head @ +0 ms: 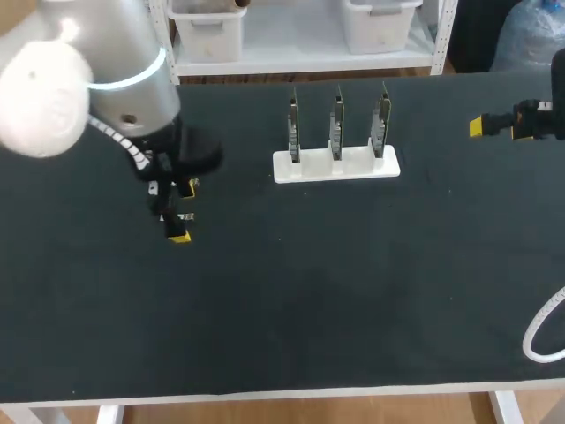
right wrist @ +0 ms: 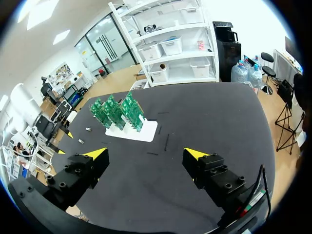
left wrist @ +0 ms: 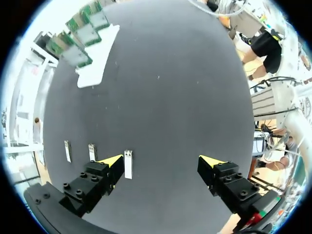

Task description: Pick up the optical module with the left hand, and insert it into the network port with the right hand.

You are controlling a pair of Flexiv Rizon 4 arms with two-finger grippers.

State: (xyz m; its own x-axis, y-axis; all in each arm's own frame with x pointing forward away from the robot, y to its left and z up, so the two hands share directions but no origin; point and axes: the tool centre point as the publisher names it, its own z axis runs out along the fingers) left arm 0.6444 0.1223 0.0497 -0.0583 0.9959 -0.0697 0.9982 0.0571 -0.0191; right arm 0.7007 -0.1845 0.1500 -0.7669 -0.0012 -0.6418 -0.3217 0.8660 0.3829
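left gripper (left wrist: 162,163): fingers spread wide, holding nothing, above black table mat (left wrist: 170,97) | slim silver optical module (left wrist: 128,164): flat on mat, between the fingers, just beside one yellow tip | two like modules (left wrist: 91,152): alongside, outside that finger | right gripper (right wrist: 146,156): wide, empty, well apart | white base (head: 335,168): mid-table, bearing three upright green circuit boards (head: 336,124)

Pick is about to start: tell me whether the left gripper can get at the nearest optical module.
Probably yes. The left gripper is open, and the nearest optical module lies flat on the table just inside one finger, uncovered; a small sideways shift should centre it.
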